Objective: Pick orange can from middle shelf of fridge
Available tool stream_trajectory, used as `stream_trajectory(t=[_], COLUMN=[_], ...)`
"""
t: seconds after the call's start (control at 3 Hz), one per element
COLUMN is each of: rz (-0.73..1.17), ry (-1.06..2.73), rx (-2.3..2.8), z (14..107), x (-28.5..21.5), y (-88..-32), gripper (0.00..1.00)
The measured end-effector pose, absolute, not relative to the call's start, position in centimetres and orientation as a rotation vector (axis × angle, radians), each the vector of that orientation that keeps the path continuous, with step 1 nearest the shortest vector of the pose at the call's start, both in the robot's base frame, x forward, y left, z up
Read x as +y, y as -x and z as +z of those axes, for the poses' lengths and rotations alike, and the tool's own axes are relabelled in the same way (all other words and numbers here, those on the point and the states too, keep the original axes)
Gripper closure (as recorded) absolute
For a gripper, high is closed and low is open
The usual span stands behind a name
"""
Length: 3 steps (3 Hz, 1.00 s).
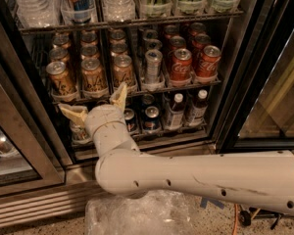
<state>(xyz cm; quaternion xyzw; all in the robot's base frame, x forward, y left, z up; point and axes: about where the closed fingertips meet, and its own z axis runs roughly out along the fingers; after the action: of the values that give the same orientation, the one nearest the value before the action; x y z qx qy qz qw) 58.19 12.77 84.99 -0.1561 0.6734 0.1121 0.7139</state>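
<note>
Plainly, the risk: lifting, my fingers could snag the middle shelf's (pixel 186 85) front rail or topple neighbours, the fridge's (pixel 245 72) cans standing packed. My gripper (pixel 97 104), spread wide and empty, hovers just below the front-row orange can (pixel 93 75).

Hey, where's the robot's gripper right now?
In the camera view, the gripper is left of centre with its fingers open, just below the front rail of the middle shelf, under the middle front orange can.
</note>
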Motion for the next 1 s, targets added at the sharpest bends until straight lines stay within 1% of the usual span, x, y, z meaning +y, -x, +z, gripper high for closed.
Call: stream_trajectory(t=[0.33, 0.67, 1.0], rz=[0.258, 0.258, 0.258], ry=[0.386, 0.386, 0.386], rx=[1.516, 1.516, 1.516], z=[83.67, 83.68, 83.68], x=[15.42, 15.42, 15.42], y=[-58.11, -58.11, -58.11], gripper=[0.00, 0.00, 0.18])
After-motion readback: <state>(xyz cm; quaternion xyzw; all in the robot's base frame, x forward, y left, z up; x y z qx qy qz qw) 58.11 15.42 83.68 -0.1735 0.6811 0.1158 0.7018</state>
